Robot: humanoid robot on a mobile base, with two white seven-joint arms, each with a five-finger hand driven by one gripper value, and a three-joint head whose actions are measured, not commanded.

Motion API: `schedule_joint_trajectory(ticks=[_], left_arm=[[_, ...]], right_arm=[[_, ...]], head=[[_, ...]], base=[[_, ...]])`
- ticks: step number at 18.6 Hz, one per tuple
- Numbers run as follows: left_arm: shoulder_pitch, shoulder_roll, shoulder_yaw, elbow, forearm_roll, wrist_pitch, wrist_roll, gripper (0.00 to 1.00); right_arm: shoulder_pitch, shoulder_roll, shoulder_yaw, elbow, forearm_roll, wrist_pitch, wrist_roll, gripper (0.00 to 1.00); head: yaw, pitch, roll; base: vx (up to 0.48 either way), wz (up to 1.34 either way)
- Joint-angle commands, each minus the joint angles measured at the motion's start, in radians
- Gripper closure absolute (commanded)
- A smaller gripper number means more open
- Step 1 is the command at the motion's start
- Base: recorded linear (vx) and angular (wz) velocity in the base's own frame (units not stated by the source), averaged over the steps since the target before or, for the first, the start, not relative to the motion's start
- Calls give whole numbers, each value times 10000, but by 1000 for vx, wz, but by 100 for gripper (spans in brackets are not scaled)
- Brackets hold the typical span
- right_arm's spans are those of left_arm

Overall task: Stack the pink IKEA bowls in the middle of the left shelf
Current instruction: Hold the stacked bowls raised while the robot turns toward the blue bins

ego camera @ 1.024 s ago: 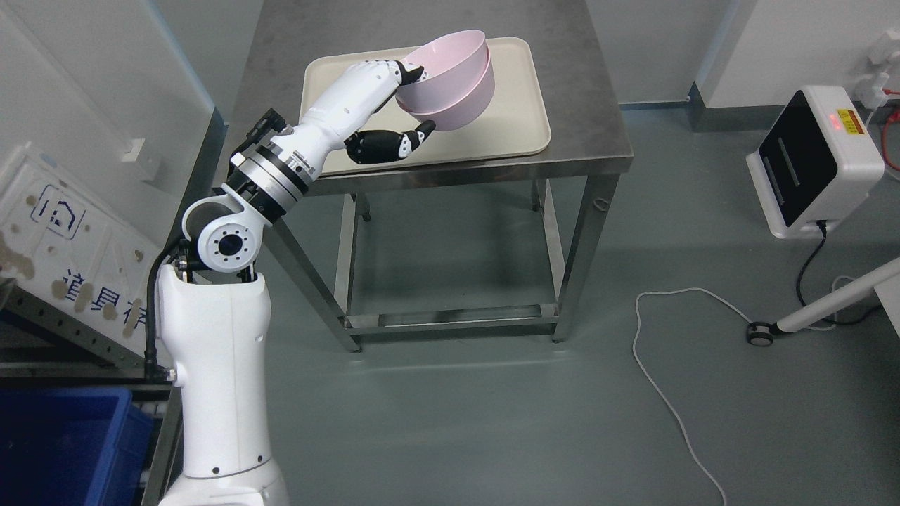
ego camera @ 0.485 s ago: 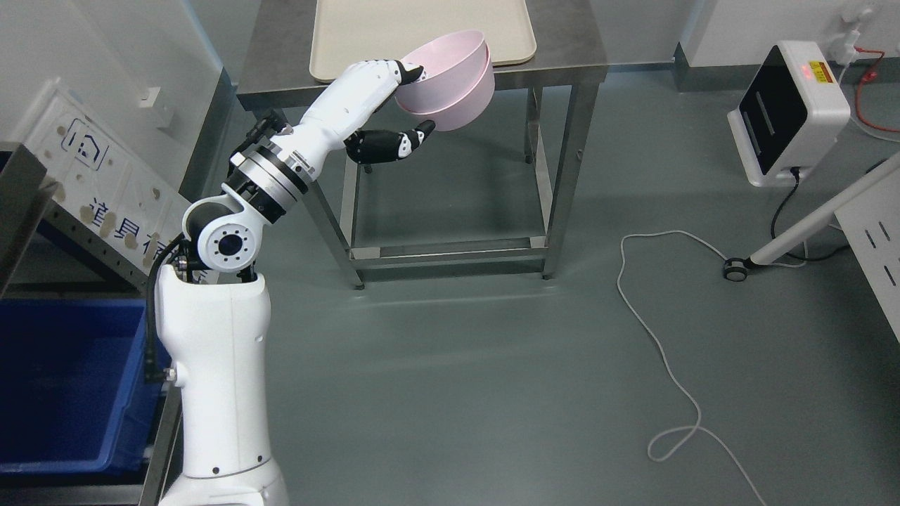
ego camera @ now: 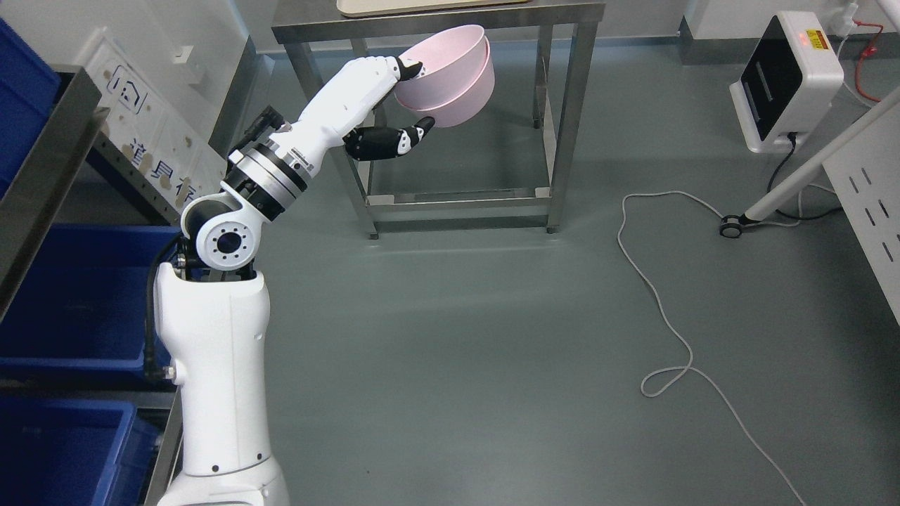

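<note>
Pink bowls [ego camera: 450, 77], blue bins [ego camera: 77, 295], grey floor [ego camera: 492, 351]

My left hand [ego camera: 383, 105] hides part of the two pink bowls [ego camera: 450, 81], so I cannot see their near side. The top edge cuts off the desk [ego camera: 436, 15] and its tray [ego camera: 422, 5]. The blue bins [ego camera: 77, 295] on the left shelf [ego camera: 42, 176] are cut off too.

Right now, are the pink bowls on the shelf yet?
Not yet. The two pink bowls are already nested and off the beige tray, which sits bare on the steel table. The left hand carries them over the floor. Left to do: set them on the shelf at the left.
</note>
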Motion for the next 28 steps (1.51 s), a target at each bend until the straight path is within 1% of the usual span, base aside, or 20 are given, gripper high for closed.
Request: schedule_joint_trajectory(ticks=[1,5,8,11,16,19,22,23,24,28], left_arm=[[-283,175,45,-4,185,-9,24,98],[-620,175,45,-4,246,6,24,98],[-820,175,60,-4,430,235,54,98],[-1325,175,15,-4,507,359,55,98],[-2322,175,-78,41,676,956,70,98],[-2630,175,-78,148,523,1340,55,98],[-2646,175,91,745,247,1907,39,98],[-2707,442,91,1097,247,1939,39,98],[-2844,521,91,1282,247,1939,39,98],[-3473,522,-62,2157,2,1939,9,98]], right_arm=[[-2,-175,-107,1,77,2,5,0],[-2,-175,-107,1,77,2,5,0],[-2,-175,-107,1,77,2,5,0],[-2,-175,-107,1,77,2,5,0],[-2,-175,-107,1,77,2,5,0],[-2,-175,-107,1,77,2,5,0],[-2,-175,-107,1,77,2,5,0],[-2,-175,-107,-14,77,2,5,0],[-2,-175,-107,1,77,2,5,0],[-2,-175,-107,-14,77,2,5,0]], head=[[0,0,0],[0,0,0],[0,0,0],[0,0,0],[0,0,0],[0,0,0],[0,-1,0],[0,-1,0],[0,-1,0],[0,-3,0]], base=[[-310,193],[-301,362],[-313,775],[-291,969],[-270,1169],[-167,1287],[-93,1149],[-5,900],[-5,900],[53,494]])
